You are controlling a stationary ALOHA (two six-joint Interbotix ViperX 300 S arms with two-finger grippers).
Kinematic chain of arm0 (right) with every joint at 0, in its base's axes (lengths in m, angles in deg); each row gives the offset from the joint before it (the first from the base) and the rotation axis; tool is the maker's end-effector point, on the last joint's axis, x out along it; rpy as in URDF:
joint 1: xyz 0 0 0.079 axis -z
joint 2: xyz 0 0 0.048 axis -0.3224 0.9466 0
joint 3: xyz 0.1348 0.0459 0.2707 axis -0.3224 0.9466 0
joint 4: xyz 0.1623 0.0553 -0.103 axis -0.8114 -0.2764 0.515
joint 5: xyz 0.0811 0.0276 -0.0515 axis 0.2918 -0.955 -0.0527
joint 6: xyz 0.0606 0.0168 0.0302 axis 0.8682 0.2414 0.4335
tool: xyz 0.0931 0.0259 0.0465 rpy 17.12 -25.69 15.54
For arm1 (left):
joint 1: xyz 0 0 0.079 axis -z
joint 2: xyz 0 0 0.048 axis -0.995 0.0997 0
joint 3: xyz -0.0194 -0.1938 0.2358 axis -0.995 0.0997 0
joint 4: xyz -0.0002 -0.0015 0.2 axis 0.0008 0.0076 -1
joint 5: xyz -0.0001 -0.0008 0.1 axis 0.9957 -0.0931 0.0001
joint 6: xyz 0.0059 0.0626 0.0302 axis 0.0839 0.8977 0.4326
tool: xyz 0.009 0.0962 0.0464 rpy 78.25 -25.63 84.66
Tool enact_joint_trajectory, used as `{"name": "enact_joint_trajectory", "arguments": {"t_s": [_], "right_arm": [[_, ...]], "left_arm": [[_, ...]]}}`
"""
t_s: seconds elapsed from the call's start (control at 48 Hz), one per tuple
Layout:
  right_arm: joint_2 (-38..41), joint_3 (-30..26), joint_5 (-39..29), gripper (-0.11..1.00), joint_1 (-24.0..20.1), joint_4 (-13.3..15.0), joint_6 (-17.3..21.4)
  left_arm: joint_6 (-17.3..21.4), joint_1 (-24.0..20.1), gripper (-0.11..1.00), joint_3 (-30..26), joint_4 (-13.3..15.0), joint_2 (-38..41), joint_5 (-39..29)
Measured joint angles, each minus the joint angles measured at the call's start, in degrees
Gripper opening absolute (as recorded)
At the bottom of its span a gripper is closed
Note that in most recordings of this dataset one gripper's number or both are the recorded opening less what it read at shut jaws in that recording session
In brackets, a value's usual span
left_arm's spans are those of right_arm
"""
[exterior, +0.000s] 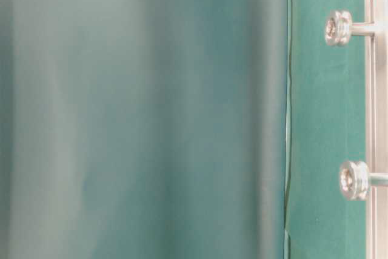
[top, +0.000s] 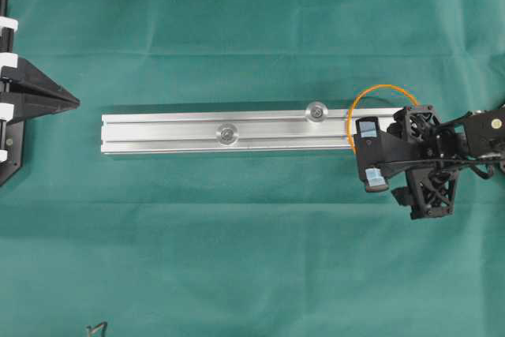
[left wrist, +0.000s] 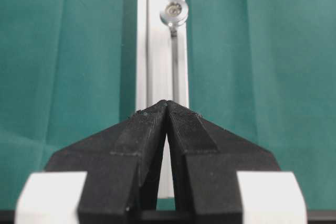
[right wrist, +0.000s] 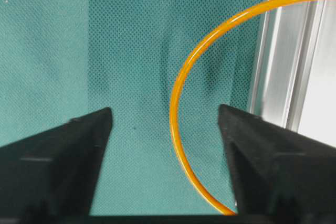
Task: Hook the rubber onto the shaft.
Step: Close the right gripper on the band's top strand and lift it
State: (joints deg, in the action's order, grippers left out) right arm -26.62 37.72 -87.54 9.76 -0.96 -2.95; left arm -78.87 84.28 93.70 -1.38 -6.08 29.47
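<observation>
Green cloth (top: 237,219) covers the whole table, lightly creased. At nine o'clock in the overhead view sits the left gripper (top: 72,101), parked at the cloth's edge with its black fingers (left wrist: 152,124) pressed together, tips meeting, nothing between them; its point faces three o'clock toward a silver rail (top: 173,129) lying flat across the middle. Two round-headed shafts stand up from the rail: one shaft (top: 227,133) near the centre, a second shaft (top: 316,111) further toward three o'clock along the far edge. Across the rail's three-o'clock end lies the orange rubber band (top: 371,92), a loose loop resting partly on the rail end and partly on the cloth, not hooked on either shaft. The right gripper (top: 371,157) hangs over that same end, reaching in from three o'clock. Its fingers (right wrist: 273,156) stand apart, and in the wrist view the band's curve (right wrist: 181,77) passes between them, close to the right-hand finger; whether it touches is unclear.
</observation>
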Motion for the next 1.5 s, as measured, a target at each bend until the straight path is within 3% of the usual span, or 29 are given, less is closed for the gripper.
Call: {"name": "enact_joint_trajectory", "arguments": {"t_s": [0.166, 0.271, 0.895, 1.498], "right_arm": [[0.0, 0.1, 0.3, 0.25, 0.0, 0.0, 0.0], [0.0, 0.1, 0.4, 0.08, 0.0, 0.1, 0.0], [-0.2, -0.1, -0.3, 0.07, 0.0, 0.3, 1.3], [-11.1, -5.9, -16.3, 0.07, -0.1, 2.5, 1.3]], "left_arm": [[0.0, 0.0, 0.02, 0.1, 0.0, -0.1, 0.0], [0.1, 0.0, 0.02, 0.0, 0.0, 0.0, 0.0], [0.0, 0.0, 0.02, 0.0, 0.0, -0.1, -0.2], [0.1, 0.0, 0.02, 0.0, 0.0, 0.0, -0.4]]}}
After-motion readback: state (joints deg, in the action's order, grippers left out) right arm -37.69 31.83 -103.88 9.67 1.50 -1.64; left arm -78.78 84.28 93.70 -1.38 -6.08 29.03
